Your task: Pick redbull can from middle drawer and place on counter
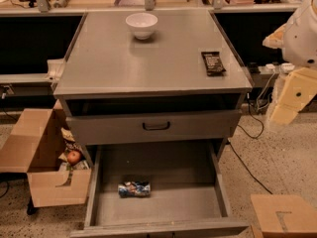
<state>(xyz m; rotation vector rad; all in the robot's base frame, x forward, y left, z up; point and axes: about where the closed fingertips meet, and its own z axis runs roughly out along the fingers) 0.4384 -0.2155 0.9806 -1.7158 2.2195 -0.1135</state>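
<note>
Tool [286, 107] beside metal counter [148, 63]; shiny can [134, 189] in drawer [163, 165].

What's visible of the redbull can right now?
The redbull can is a small slim can, shiny silver and blue, lying on its side on the bare floor of the open middle drawer, left of centre towards the front. Only the floor touches it. The gripper hangs far off at the view's right edge, beside the counter.
</note>
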